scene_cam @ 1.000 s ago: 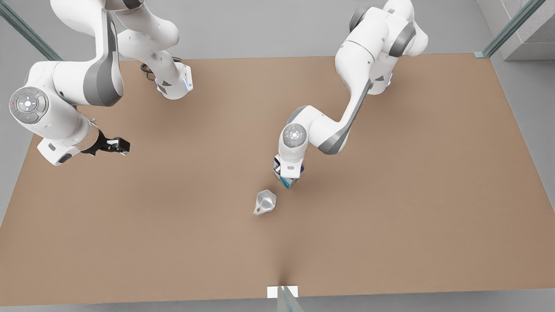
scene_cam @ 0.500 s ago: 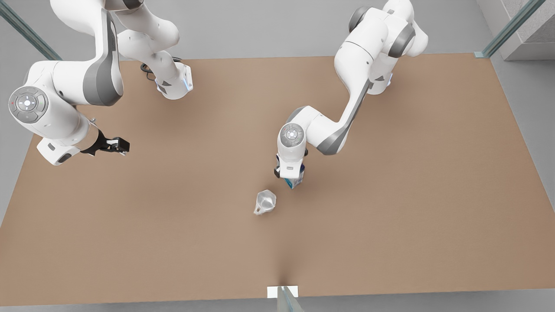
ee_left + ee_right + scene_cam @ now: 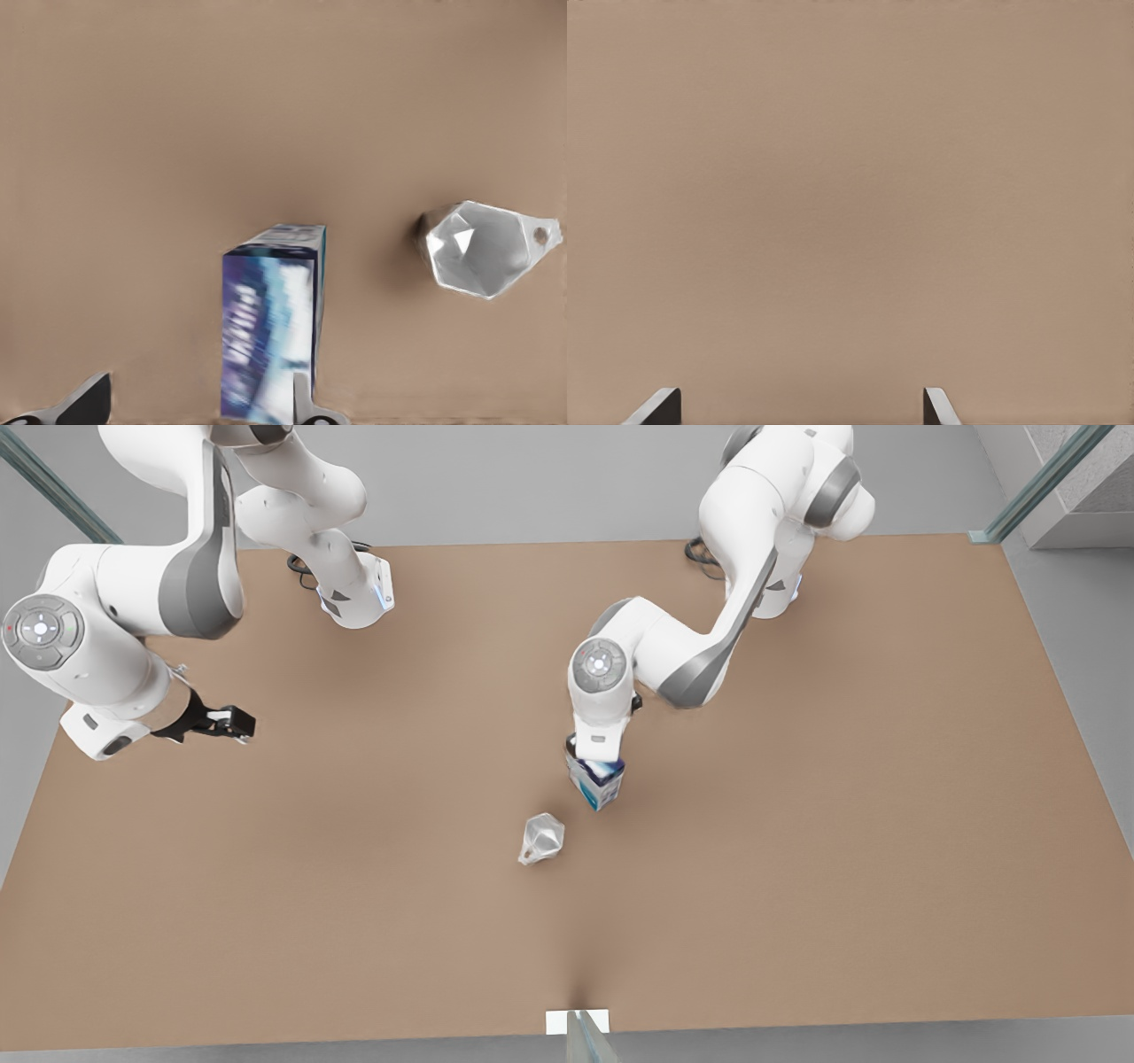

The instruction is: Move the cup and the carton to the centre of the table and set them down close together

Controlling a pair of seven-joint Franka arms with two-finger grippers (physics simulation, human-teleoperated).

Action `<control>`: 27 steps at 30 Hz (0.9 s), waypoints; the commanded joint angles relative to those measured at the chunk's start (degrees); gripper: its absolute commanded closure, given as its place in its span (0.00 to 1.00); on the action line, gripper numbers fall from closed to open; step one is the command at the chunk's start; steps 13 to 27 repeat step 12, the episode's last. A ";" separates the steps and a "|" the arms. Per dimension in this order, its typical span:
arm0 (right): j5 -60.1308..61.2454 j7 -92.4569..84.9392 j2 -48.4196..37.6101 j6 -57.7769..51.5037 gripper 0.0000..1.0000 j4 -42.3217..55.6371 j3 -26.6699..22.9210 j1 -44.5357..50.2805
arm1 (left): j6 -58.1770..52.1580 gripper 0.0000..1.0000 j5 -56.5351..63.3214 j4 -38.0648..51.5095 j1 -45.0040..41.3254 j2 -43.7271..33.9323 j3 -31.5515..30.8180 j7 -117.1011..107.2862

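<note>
The carton (image 3: 595, 783) is standing near the middle of the tabletop (image 3: 842, 850); the cup (image 3: 541, 838) is sitting just beside it, nearer and toward the front view's left, the two not touching.

You have even, soft, bright light over the table (image 3: 797, 886), with no glare. Faint blurry shadows lie under both arms, and a darker patch sits at the near edge. The cup (image 3: 541, 838) shows pale highlights. The carton (image 3: 270, 332) print looks smeared in the left wrist view.
</note>
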 commanded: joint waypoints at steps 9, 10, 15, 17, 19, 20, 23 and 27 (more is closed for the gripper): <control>0.11 -0.20 0.00 0.09 0.00 0.06 -0.11 -0.14 | -0.39 0.00 0.19 -14.48 34.60 -21.53 6.32 78.81; 0.11 -0.29 0.00 0.09 0.00 0.06 -0.11 -0.14 | -0.30 0.00 2.39 -14.48 33.98 -21.62 6.23 78.72; 0.11 -0.29 0.00 0.09 0.00 0.06 -0.11 -0.05 | 0.05 0.00 2.83 -14.74 33.89 -21.62 6.23 78.63; 0.11 -0.29 0.00 0.09 0.00 0.06 -0.11 -0.05 | 0.05 0.00 2.83 -14.74 33.89 -21.62 6.23 78.63; 0.11 -0.29 0.00 0.09 0.00 0.06 -0.11 -0.05 | 0.05 0.00 2.83 -14.74 33.89 -21.62 6.23 78.63; 0.11 -0.29 0.00 0.09 0.00 0.06 -0.11 -0.05 | 0.05 0.00 2.83 -14.74 33.89 -21.62 6.23 78.63; 0.11 -0.29 0.00 0.09 0.00 0.06 -0.11 -0.05 | 0.05 0.00 2.83 -14.74 33.89 -21.62 6.23 78.63; 0.11 -0.29 0.00 0.09 0.00 0.06 -0.11 -0.05 | 0.05 0.00 2.83 -14.74 33.89 -21.62 6.23 78.63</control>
